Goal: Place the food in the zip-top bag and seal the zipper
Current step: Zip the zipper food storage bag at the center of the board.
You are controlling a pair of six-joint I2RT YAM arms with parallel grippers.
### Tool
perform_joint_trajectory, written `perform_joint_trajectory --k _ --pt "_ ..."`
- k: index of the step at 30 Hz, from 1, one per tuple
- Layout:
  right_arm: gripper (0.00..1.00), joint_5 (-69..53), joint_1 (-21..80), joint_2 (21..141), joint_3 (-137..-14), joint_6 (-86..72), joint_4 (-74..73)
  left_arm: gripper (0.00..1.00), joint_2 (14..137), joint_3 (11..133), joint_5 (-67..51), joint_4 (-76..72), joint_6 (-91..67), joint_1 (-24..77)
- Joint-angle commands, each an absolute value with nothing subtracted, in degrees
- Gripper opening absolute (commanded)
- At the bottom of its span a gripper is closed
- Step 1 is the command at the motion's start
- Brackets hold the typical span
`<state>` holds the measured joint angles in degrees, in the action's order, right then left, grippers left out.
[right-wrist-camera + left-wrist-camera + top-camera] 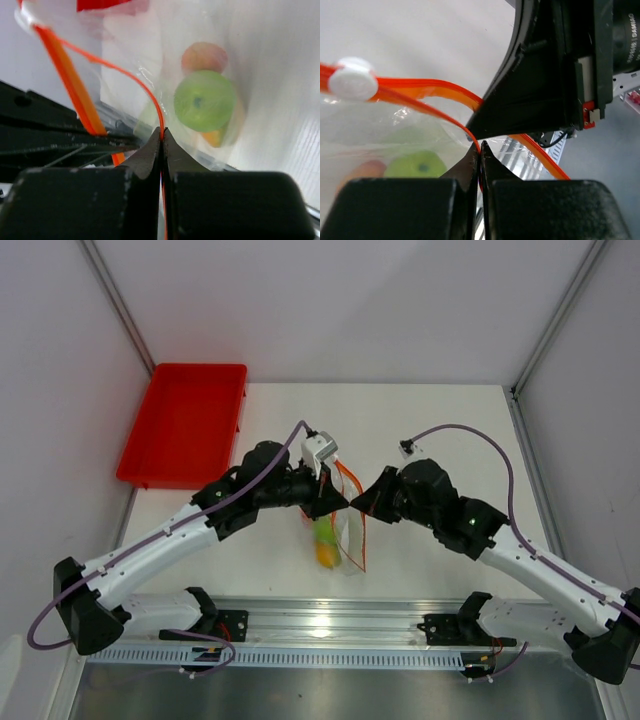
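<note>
The bag (338, 535) is hanging mid-table between my arms. I am pinching it from both sides: my left gripper (479, 147) and right gripper (162, 132) are each clenching the mouth edge, tips nearly meeting. The fruits (204, 100) are sitting inside, below the pinch. The zipper (435, 90) is running away from my fingers toward the slider (351, 79), well along the strip. Sealing, I judge, is going to mean travelling along that axis.
</note>
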<state>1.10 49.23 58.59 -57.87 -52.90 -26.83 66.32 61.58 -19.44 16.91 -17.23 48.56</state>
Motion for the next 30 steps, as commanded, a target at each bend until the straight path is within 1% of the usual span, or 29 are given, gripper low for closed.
perform_joint_trajectory --k 1,2,5,8,9,11,12,14,15,17,20,24,30 --pt "0.00 6.5 50.0 57.7 -55.4 -62.2 -22.9 0.01 65.9 59.4 -25.3 16.4 -15.7 48.2" --pt "0.00 7.0 50.6 57.8 -55.0 -62.9 -23.0 0.02 66.1 58.1 -25.1 15.2 -16.3 48.2" --pt "0.00 9.7 52.2 58.0 -54.6 -64.6 -23.1 0.14 65.7 55.6 -24.2 13.1 -18.3 48.2" --pt "0.00 11.9 53.0 57.8 -54.0 -66.6 -23.5 0.46 65.0 53.6 -24.6 10.8 -20.5 48.3" --pt "0.00 12.3 53.3 57.7 -53.8 -67.1 -23.3 0.66 64.7 53.3 -24.5 10.7 -20.7 48.5" --pt "0.00 14.0 53.8 57.5 -53.7 -68.8 -23.8 0.74 63.5 53.0 -23.3 10.7 -21.7 49.0" --pt "0.00 14.4 54.4 57.5 -53.8 -69.0 -23.7 0.81 62.8 52.6 -22.9 10.3 -22.0 49.3" --pt "0.00 16.4 55.2 57.6 -54.2 -69.4 -24.8 0.85 61.4 52.0 -21.6 9.8 -23.0 49.5" --pt "0.00 17.6 55.5 57.7 -54.5 -70.7 -25.6 0.89 60.4 52.1 -21.1 9.8 -23.3 49.8" --pt "0.00 19.6 56.3 57.6 -55.0 -71.3 -26.5 0.92 59.5 52.3 -21.0 10.0 -24.1 50.2" --pt "0.00 22.3 56.7 57.5 -55.5 -73.3 -28.8 0.99 58.2 52.6 -19.5 10.0 -24.8 50.8" --pt "0.00 25.1 56.8 58.2 -57.5 -75.9 -32.9 0.99 58.4 54.5 -17.2 11.7 -24.1 52.6" --pt "0.00 25.2 57.0 58.8 -58.5 -78.3 -33.5 1.00 61.9 57.8 -12.1 14.3 -21.0 56.9"
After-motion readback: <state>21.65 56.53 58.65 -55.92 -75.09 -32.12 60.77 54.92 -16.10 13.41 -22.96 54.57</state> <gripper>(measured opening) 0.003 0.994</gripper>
